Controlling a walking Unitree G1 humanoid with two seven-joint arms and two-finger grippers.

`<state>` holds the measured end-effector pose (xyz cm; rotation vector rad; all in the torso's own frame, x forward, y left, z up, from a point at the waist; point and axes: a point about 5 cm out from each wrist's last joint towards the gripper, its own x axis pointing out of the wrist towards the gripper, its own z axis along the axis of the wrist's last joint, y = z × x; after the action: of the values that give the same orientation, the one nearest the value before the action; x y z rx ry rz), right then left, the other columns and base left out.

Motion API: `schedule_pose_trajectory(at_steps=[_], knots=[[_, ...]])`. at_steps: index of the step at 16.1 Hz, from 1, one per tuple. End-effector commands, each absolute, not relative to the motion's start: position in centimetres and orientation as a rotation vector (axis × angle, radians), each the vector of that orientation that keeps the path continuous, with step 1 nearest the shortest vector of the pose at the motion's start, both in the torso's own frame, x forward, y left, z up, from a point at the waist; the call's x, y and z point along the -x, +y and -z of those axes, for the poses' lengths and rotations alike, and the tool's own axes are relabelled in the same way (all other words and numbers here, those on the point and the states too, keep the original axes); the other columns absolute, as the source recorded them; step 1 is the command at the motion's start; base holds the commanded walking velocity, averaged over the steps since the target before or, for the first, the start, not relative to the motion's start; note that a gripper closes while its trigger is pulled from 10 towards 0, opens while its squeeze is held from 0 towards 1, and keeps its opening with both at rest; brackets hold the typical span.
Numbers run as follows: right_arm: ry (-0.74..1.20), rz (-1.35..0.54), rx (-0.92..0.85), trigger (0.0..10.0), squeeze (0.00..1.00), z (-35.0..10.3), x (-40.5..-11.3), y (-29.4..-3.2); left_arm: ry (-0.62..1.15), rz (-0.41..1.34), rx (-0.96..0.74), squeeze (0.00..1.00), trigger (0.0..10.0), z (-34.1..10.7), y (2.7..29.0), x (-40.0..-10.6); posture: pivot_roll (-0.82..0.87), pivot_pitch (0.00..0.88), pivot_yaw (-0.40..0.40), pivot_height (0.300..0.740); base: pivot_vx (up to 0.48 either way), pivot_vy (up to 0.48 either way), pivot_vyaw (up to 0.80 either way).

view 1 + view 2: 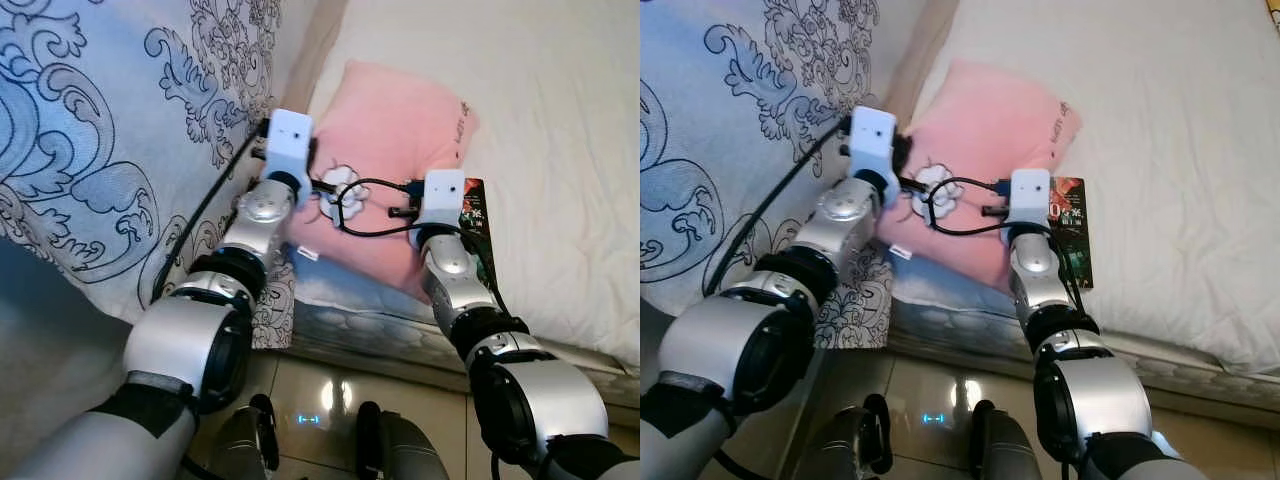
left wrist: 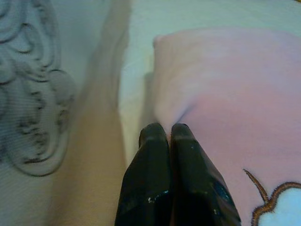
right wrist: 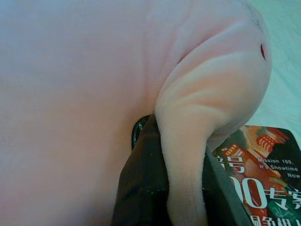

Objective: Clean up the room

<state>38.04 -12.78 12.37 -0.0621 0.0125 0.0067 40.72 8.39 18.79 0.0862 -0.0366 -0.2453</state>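
A pink pillow [image 1: 385, 140] with a white flower patch lies near the bed's edge on the white sheet. My left gripper [image 2: 163, 128] is shut, its fingertips pinching the pillow's [image 2: 225, 94] near left edge, close to the patterned quilt. My right gripper [image 3: 181, 155] is shut on a fold of the pillow's [image 3: 197, 108] right corner, with pink fabric bulging between the black fingers [image 3: 141, 188]. In the eye views the white wrist boxes hide both sets of fingers. A dark book [image 1: 478, 225] with red print lies just right of my right wrist, partly under the pillow's corner.
A blue and white quilt [image 1: 100, 150] with scroll patterns hangs over the bed on the left. The white sheet [image 1: 560, 150] stretches right and back. Glossy floor tiles [image 1: 330, 385] lie below the mattress edge. Black cables [image 1: 365, 205] loop between my wrists.
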Motion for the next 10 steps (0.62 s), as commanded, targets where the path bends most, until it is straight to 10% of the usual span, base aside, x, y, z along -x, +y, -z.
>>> schedule_pose_trajectory(at_steps=[1,10], knots=[[0.063,-0.02,0.084,10.0,0.0,-11.4,-37.8,-12.8,-0.071,0.176,-0.068,0.0,10.0,-19.1,9.6,-40.8,0.01,0.276,-0.017,0.74,0.0,0.0,0.0],[-0.087,-0.085,0.165,10.0,0.0,-15.2,-39.1,-11.6,-0.196,-0.1,-0.118,0.0,10.0,-20.2,14.0,-40.8,0.04,0.26,-0.04,0.74,0.0,0.0,0.0]])
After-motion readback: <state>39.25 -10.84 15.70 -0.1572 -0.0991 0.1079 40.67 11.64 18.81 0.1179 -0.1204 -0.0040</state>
